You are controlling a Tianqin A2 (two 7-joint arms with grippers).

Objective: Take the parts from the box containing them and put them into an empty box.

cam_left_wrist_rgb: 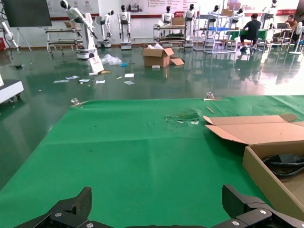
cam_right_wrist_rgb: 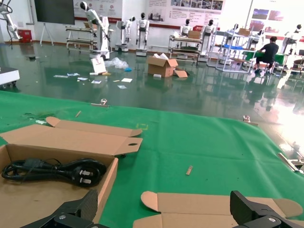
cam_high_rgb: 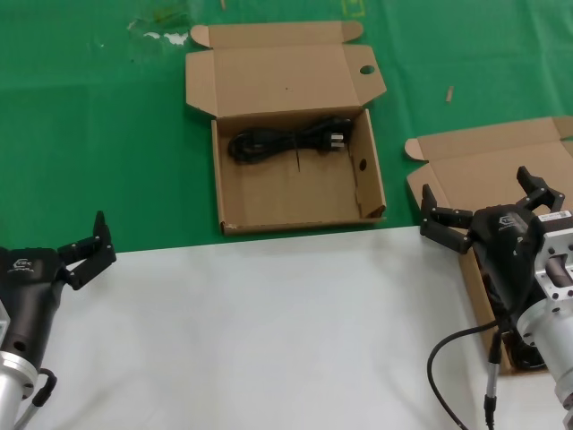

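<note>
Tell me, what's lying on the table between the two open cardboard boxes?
In the head view, only bare green cloth separates the box with the holed flap from the right-hand box. The right wrist view shows a small scrap farther back.

Cable (cam_high_rgb: 285,141) inside centre box (cam_high_rgb: 295,193), second box (cam_high_rgb: 501,161) to its right

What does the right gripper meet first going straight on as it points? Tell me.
Likely the open lid of the box containing them, low ahead of the open right gripper. If it clears that, only green cloth lies beyond. Depth is unclear.
</note>
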